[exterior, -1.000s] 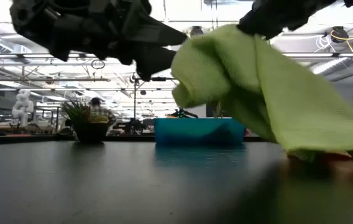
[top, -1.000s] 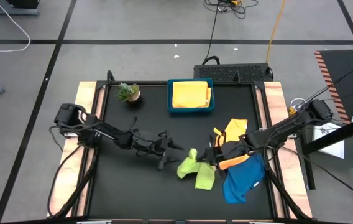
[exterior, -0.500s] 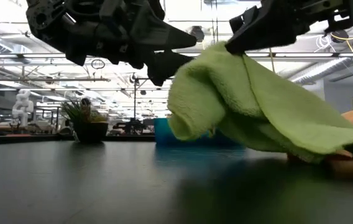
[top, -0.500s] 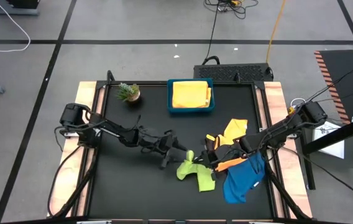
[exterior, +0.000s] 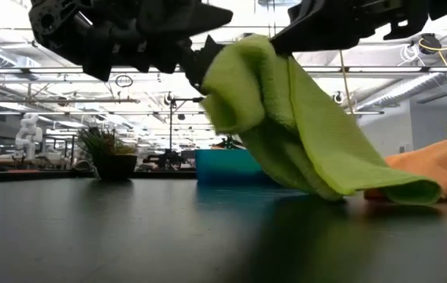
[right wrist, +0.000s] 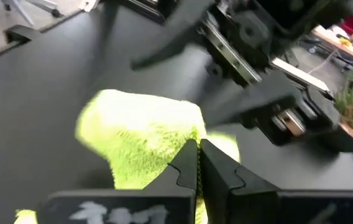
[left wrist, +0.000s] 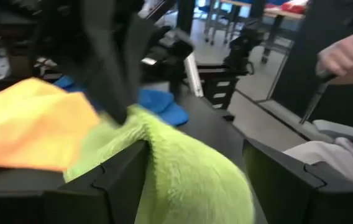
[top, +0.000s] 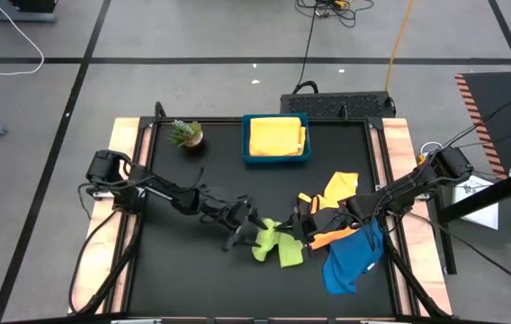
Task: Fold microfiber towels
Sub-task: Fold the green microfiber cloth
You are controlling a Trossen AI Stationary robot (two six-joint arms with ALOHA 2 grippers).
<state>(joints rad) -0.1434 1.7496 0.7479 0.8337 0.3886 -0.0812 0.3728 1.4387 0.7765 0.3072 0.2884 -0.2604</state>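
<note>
My right gripper [right wrist: 196, 163] has its fingers pressed together on a fold of the lime green towel [top: 273, 245], holding that edge up off the table [top: 192, 189] just below the centre of the high view. My left gripper [top: 254, 225] has its fingers spread wide, with the raised green cloth bunched between them; in the left wrist view the pile fills the gap between the two dark fingers [left wrist: 111, 186]. The towel's far end trails down to the tabletop. To its right, in the lower right of the high view, lie an orange towel [top: 336, 236], a yellow towel [top: 338, 189] and a blue towel [top: 350, 264], heaped together under my right arm. At upper centre the blue tray [top: 275, 158] holds a folded yellow-orange cloth [top: 276, 137], and a small potted plant [top: 185, 134] stands left of it.
</note>
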